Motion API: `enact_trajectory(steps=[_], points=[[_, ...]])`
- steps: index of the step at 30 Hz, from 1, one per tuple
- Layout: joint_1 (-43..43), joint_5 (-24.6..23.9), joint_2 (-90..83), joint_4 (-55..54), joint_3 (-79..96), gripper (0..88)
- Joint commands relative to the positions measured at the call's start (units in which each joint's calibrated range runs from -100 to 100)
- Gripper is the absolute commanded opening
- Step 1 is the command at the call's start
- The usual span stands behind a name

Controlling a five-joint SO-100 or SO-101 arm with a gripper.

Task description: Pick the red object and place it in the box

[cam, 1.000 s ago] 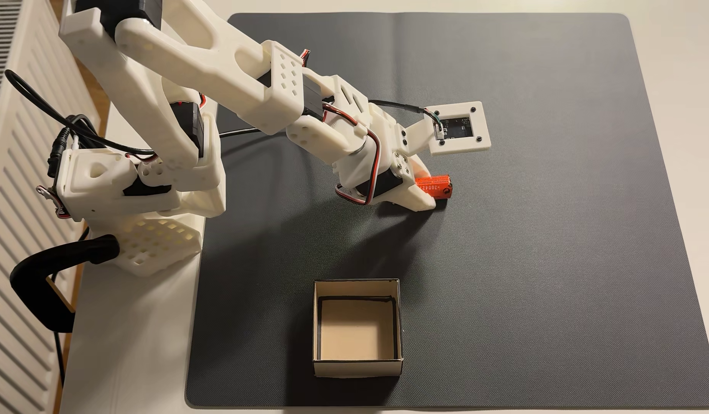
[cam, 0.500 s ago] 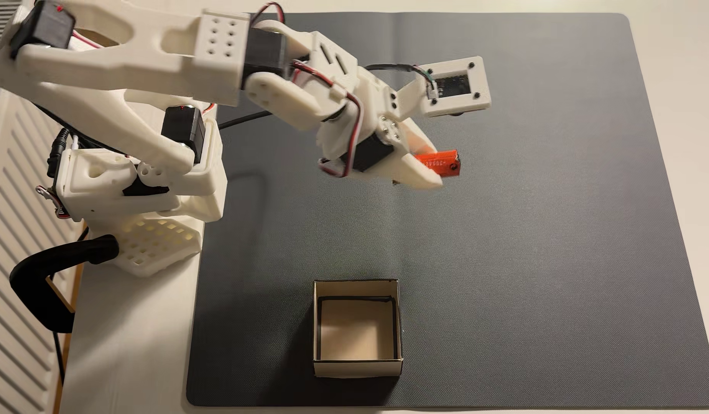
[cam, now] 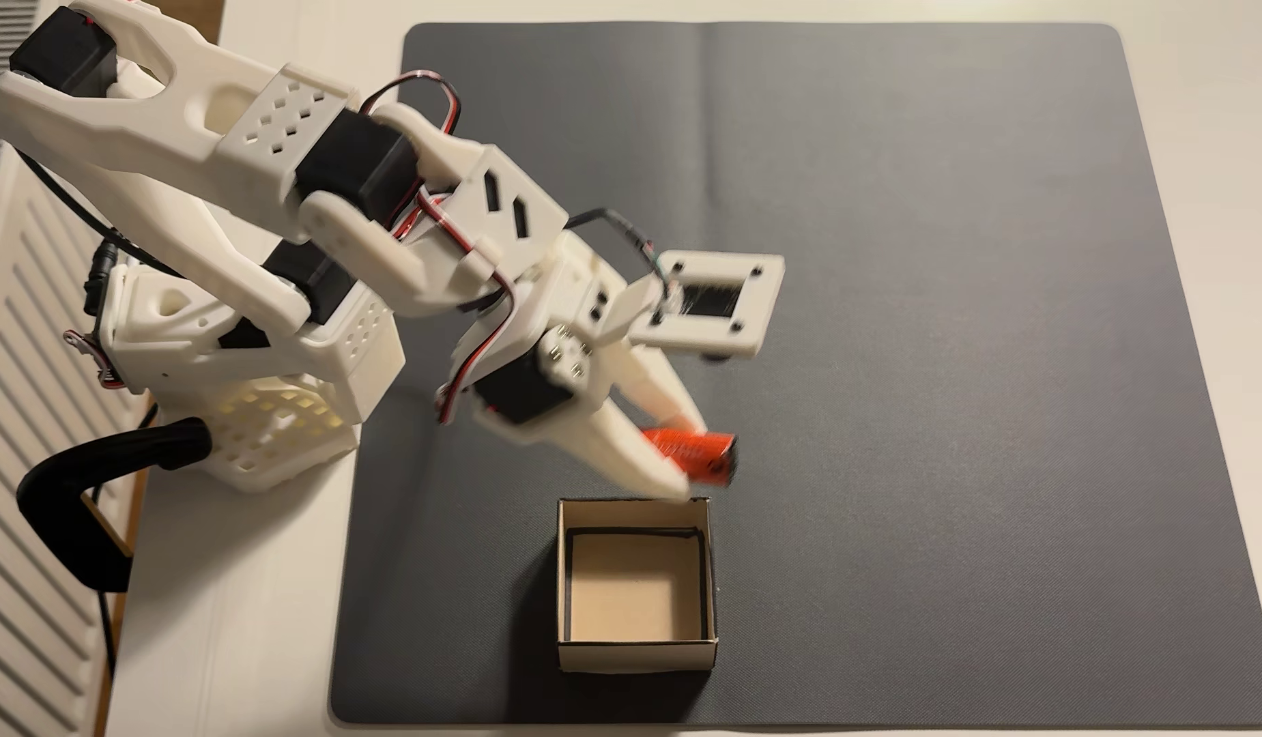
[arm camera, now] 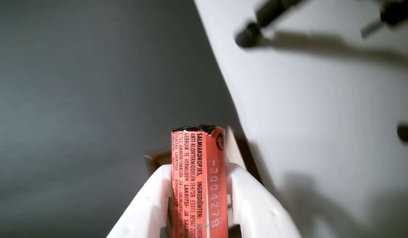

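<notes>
In the fixed view my white gripper [cam: 684, 457] is shut on the red object [cam: 699, 453], an orange-red cylinder that sticks out to the right between the fingers, blurred by motion. It hangs in the air just beyond the far rim of the box [cam: 635, 655], a small cream cardboard box with a tan floor that stands open and empty near the mat's front edge. The wrist view shows the red object [arm camera: 199, 181] upright between the two white fingers [arm camera: 147, 205], with dark print and pale digits on its wrapper, the gripper [arm camera: 200, 168] clamped around it.
A dark grey mat [cam: 968, 354] covers most of the white table [cam: 245, 638]. The arm's base [cam: 259, 354] and a black clamp [cam: 82, 496] sit at the left, beside a white radiator [cam: 18, 425]. The wrist view shows the mat [arm camera: 74, 99] and the white table [arm camera: 323, 115].
The gripper has lifted the red object off the mat and swung it from the mat's middle toward the near side, up to the box's far rim.
</notes>
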Motion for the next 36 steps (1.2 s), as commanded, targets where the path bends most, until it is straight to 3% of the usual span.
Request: enact_trajectory(steps=[1, 15, 22, 31, 36], points=[[1.7, 0.3, -1.9, -0.8, 2.8, 1.4], [2.1, 2.1, -9.7, -0.8, 11.5, 1.8], [1.5, 1.6, -11.7, -0.9, 13.1, 14.8], [1.4, 1.6, -11.7, -0.9, 12.9, 17.2], [-3.7, -3.2, -11.7, -0.7, 11.4, 16.5]])
